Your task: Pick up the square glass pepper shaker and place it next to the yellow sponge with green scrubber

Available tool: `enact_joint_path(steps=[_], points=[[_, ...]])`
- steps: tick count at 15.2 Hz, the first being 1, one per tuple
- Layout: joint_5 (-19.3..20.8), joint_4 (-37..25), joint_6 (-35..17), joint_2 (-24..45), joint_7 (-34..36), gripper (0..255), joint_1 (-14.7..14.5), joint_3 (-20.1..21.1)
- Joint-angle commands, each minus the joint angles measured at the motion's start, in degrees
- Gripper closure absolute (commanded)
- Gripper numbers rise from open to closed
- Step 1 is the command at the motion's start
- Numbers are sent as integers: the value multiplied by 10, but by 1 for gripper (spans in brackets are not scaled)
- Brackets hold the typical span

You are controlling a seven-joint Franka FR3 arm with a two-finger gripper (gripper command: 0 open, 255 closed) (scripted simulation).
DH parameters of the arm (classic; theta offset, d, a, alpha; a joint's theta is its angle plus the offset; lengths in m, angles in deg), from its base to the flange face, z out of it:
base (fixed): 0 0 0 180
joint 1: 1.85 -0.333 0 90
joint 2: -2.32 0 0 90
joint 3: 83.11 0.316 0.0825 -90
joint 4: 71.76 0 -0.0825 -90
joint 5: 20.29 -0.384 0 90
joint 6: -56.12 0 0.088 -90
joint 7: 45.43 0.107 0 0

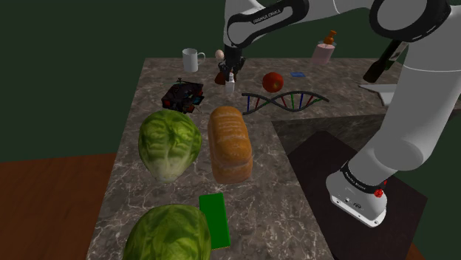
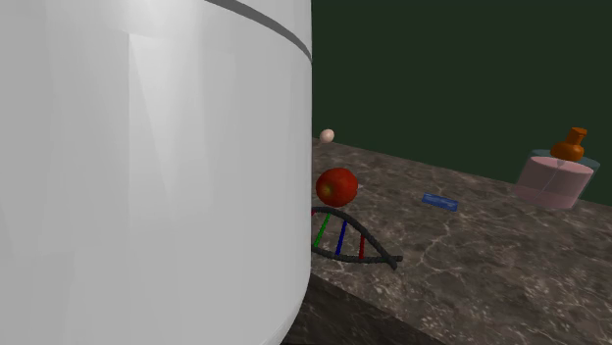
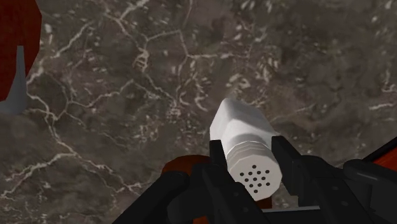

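1. Setting: a dark marbled bench (image 1: 270,173) before a dark green wall. The bread loaf (image 1: 230,144) serves as landmark.
2. The pincer (image 3: 249,159) is narrowed onto the white, square-bodied pepper shaker (image 3: 238,124), its fingers clasping the perforated cap end on both sides. Both are beyond the loaf's far end. Whether the base is off the bench cannot be told.
3. Goal: the sponge (image 1: 214,218), green face up, lies just past the loaf's near end, close to the nearer lettuce head (image 1: 166,236).
4. Step in hand, as judged: the carry. Raise the shaker above the loaf's crown before travelling. A grip this high may let the body swing, so move slowly.
5. Lower it upright onto bare marble beside the sponge, away from the lettuce, and open only once it rests.
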Motion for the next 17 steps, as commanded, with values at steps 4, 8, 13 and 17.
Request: enact_joint_path(steps=[4, 8, 13, 17], points=[[-4, -16, 32, -16, -3, 255, 0, 2], [-6, -34, 59, -26, -6, 255, 0, 3], [-9, -58, 93, -35, -10, 255, 0, 3], [-11, -81, 122, -41, -12, 255, 0, 4]])
